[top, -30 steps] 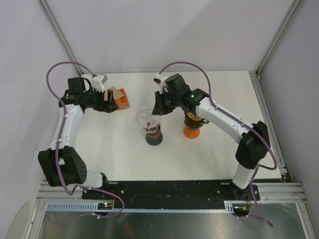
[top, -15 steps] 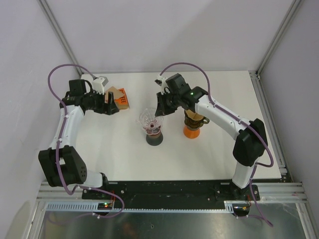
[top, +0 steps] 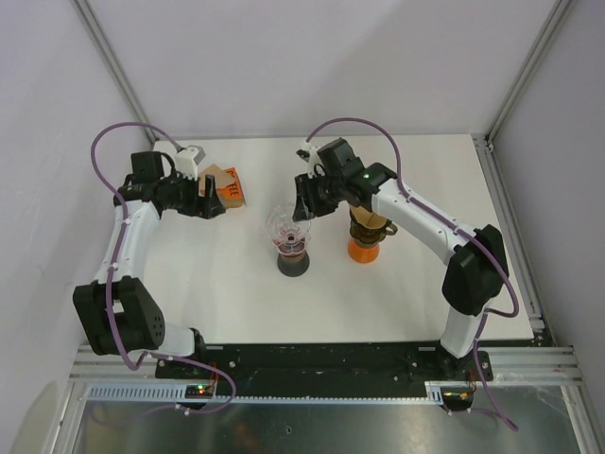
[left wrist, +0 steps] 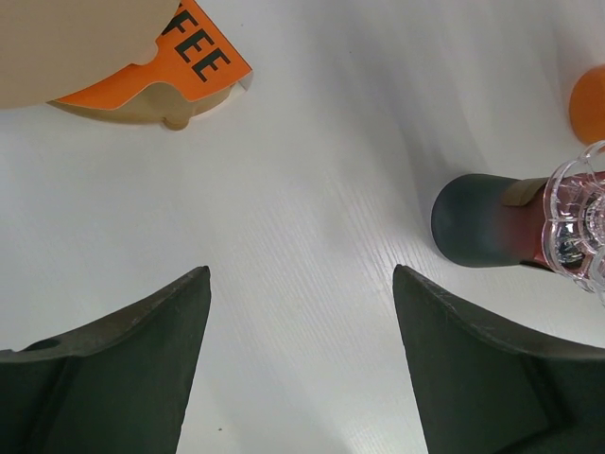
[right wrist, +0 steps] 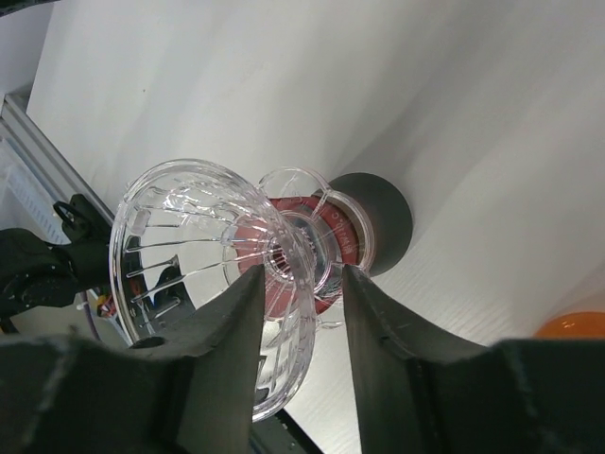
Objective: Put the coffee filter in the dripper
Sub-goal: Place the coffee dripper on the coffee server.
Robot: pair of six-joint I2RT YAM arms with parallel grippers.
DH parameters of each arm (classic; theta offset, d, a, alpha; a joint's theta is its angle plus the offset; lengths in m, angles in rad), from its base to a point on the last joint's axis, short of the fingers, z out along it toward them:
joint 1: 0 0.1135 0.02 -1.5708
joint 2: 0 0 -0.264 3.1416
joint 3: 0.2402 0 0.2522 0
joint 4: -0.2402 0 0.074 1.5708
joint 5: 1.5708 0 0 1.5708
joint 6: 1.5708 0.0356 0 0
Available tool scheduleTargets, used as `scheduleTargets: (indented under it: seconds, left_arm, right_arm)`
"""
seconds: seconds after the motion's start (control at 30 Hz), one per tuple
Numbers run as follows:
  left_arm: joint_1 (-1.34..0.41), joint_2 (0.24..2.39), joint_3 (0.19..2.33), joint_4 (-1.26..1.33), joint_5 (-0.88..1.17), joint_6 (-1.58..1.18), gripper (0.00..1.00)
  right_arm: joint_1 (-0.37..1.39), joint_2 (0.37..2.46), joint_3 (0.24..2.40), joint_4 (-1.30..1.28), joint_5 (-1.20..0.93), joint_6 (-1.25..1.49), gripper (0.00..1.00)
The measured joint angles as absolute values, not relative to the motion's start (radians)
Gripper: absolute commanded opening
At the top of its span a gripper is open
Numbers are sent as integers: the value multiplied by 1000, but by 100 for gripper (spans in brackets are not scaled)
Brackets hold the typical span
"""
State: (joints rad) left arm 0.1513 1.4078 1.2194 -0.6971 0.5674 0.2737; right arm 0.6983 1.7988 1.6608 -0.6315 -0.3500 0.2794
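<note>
Over the white table, the left gripper hangs wide open and empty near an orange filter pack. A plain tan paper coffee filter overlaps the pack. The right gripper, fingers partly parted, straddles the rim of the clear ribbed dripper, which sits on a dark mug.

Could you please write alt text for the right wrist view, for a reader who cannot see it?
A clear ribbed plastic dripper sits on a dark grey cup on the white table, seen between the two dark fingers of the right gripper, which stand apart either side of the dripper's rim. An orange object peeks in at lower right.
</note>
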Motion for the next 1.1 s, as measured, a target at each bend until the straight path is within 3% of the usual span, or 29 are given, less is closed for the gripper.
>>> scheduleTargets:
  seconds: [0.27,0.67,0.83,1.1]
  left_arm:
    - [156,1425,1157,-605,543,224,71]
    - [140,1461,1159,-515,395,402,75]
    - [137,1569,1254,-447,331,330,79]
    - [128,1601,1234,-266,233,207,78]
  right_arm:
    - [714,1799,1713,-642,-339,261,57]
    - [779,1701,1752,-634,-236,161,61]
    - [810,1633,1745,-600,-203,134,62]
    - [884,1585,1710,-576,-137,89,64]
